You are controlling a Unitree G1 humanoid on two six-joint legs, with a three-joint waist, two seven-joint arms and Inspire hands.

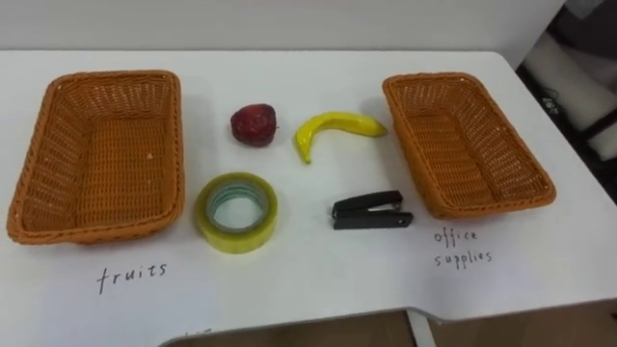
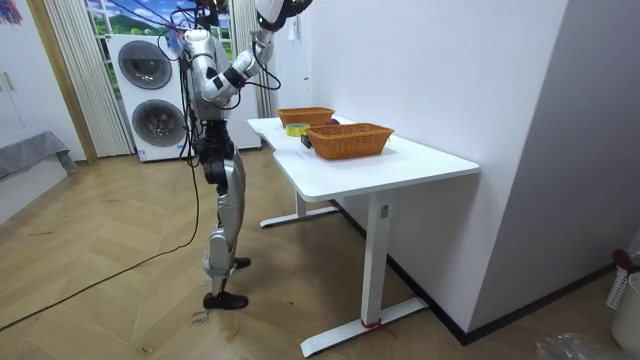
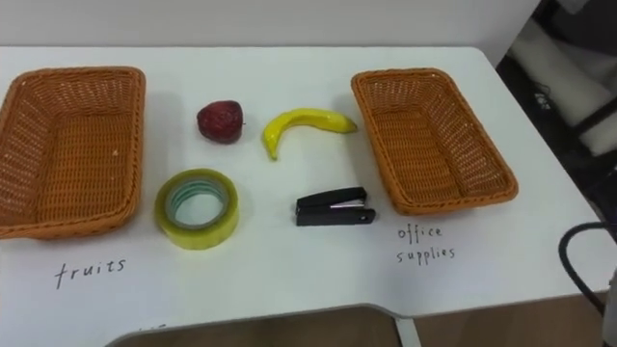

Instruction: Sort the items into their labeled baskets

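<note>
Nothing has been sorted yet. All 4 items are seen lying loose on the white tabletop (image 1: 318,289), between 2 wicker baskets, and both baskets are empty. The left basket (image 1: 96,154) is marked for fruit by a handwritten label (image 1: 132,276) in front of it. The right basket (image 1: 468,145) is marked for office supplies in the same way.

The apple (image 1: 254,123) and the banana (image 1: 337,127) lie in the back row, near each other but apart. The tape roll (image 1: 237,212) lies flat in front of the apple, just beside the left basket's near corner. The black stapler (image 1: 371,210) lies in front of the banana, close to the right basket. So 2 moves to the left basket and 2 to the right are judged to be left, which is the whole job.

In the room view the robot is seen standing at the tabletop's long side with an arm lifted. The hand (image 2: 270,22) at its tip is too small for the state of the fingers to be told. It cannot be made out whether it is the left or the right. No task item is seen in it.

In the right eye view the left basket is cut off by the picture's edge.
</note>
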